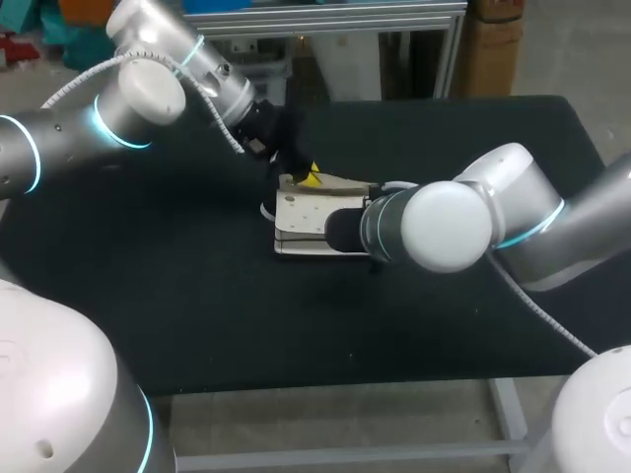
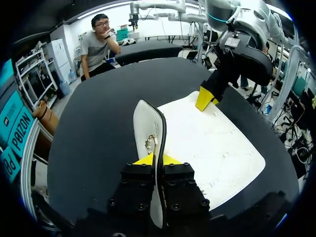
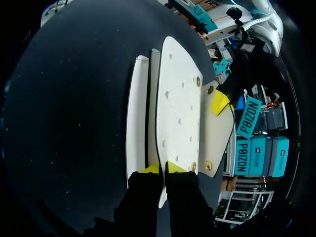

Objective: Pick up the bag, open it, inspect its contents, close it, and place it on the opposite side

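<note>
Evidently the closing step: the bag (image 1: 308, 225) lies mid-way across the table (image 1: 197, 325), the left gripper (image 2: 157, 159) pinching its raised flap, the right gripper (image 3: 163, 168) clamped on a panel's edge. Next, probably, bring them together gently.

Cream flat leather bag (image 1: 308, 219) on black table (image 1: 197, 315), near middle. Left gripper (image 2: 157, 159) clamps bag's far edge; right gripper (image 3: 163, 168) clamps its right edge.
</note>
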{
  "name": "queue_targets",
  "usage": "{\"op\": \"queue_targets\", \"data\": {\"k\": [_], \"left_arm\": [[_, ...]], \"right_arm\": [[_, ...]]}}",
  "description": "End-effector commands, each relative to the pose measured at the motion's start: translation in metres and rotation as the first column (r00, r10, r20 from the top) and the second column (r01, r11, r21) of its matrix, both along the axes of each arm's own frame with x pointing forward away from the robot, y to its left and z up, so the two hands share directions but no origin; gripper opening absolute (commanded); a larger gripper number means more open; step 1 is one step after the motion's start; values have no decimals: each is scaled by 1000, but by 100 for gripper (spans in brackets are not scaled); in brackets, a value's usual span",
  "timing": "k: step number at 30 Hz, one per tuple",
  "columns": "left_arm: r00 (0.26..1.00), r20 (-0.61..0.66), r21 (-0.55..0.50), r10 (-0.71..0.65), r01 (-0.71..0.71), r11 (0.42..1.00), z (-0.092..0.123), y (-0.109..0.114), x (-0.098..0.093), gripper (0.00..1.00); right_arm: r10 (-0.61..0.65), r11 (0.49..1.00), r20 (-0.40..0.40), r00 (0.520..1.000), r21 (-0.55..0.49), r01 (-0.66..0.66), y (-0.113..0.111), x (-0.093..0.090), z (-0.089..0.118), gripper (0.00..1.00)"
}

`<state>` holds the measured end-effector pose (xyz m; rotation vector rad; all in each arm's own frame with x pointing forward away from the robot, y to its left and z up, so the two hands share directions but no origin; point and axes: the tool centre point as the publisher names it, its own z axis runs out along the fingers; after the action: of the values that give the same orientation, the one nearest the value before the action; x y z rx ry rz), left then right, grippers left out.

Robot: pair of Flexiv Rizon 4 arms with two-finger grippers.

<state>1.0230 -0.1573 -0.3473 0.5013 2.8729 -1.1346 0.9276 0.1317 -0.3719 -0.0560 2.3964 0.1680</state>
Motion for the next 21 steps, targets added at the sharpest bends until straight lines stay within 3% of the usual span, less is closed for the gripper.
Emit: {"op": "queue_targets", "data": {"k": [1, 19, 20, 21], "left_arm": [[966, 224, -96, 133, -114, 989, -7, 3, -42, 0], [959, 275, -84, 64, -42, 996, -19, 3, -62, 0], [957, 280, -93, 75, -51, 994, -18, 4, -61, 3], [956, 282, -100, 84, -58, 993, -17, 4, -60, 18]], "right_arm": [[11, 999, 115, 993, 36, -15, -1, 0, -5, 0], [11, 999, 115, 993, 36, -15, -1, 0, -5, 0], [11, 999, 115, 993, 36, -15, -1, 0, -5, 0], [11, 999, 115, 993, 36, -15, -1, 0, -5, 0]]}}
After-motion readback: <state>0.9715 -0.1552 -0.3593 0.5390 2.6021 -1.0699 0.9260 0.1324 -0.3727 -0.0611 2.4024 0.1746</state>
